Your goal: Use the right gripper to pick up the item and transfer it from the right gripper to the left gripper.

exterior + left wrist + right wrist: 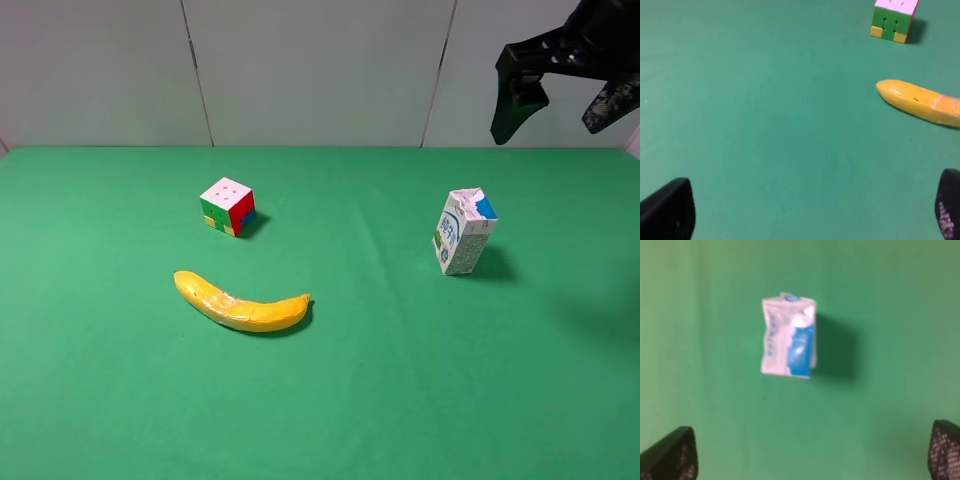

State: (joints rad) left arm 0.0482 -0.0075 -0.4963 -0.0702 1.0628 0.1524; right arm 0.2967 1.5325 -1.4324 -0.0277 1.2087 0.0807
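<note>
A white and blue milk carton (463, 232) stands upright on the green table (400, 380) at the right. It shows blurred in the right wrist view (788, 335). My right gripper (563, 106) is open, high above and behind the carton, holding nothing. In the right wrist view its fingertips (670, 455) show wide apart at the lower corners. My left gripper (810, 212) is open and empty; it is out of the exterior high view. Its fingertips (667, 210) hang over bare cloth, short of the banana.
A yellow banana (242, 305) lies at centre left, also in the left wrist view (922, 102). A colourful puzzle cube (228, 206) sits behind it, also in the left wrist view (894, 19). A pale panelled wall (320, 70) backs the table.
</note>
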